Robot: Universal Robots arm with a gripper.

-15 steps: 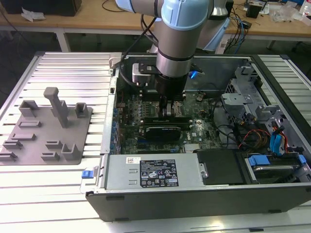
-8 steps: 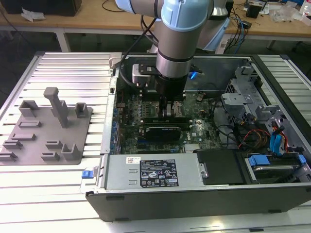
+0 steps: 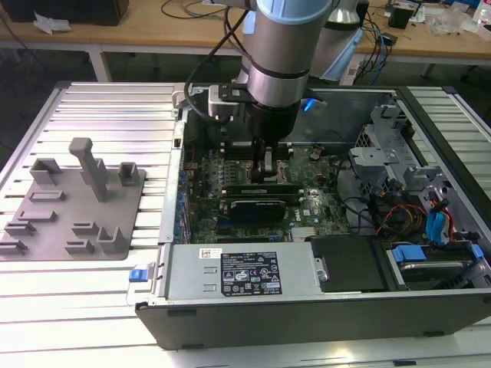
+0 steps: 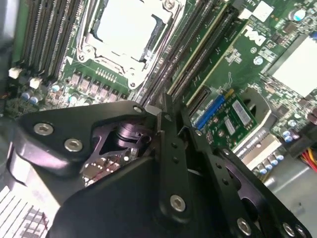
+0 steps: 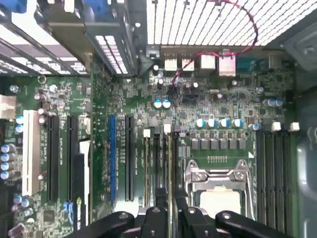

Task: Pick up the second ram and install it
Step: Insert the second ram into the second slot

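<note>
Inside the open computer case [image 3: 307,314], my gripper [image 3: 268,175] reaches down to the memory slots beside the processor socket [image 5: 218,193]. The second ram [image 5: 170,163] is a thin green stick standing on edge in a slot. In the first wrist view it runs straight in between my black fingertips [image 5: 158,210]. My gripper [image 5: 170,206] is shut on its top edge. In the second wrist view the same stick [image 4: 203,54] leads away from my gripper [image 4: 173,111], next to the socket [image 4: 124,29]. The gripper body hides the held part.
A black expansion card [image 3: 265,205] lies just in front of the gripper. The grey parts fixture [image 3: 77,207] sits on the slatted table at the exterior view's left. The power supply [image 3: 238,272] and the drive cage [image 3: 383,153] with cables crowd the case.
</note>
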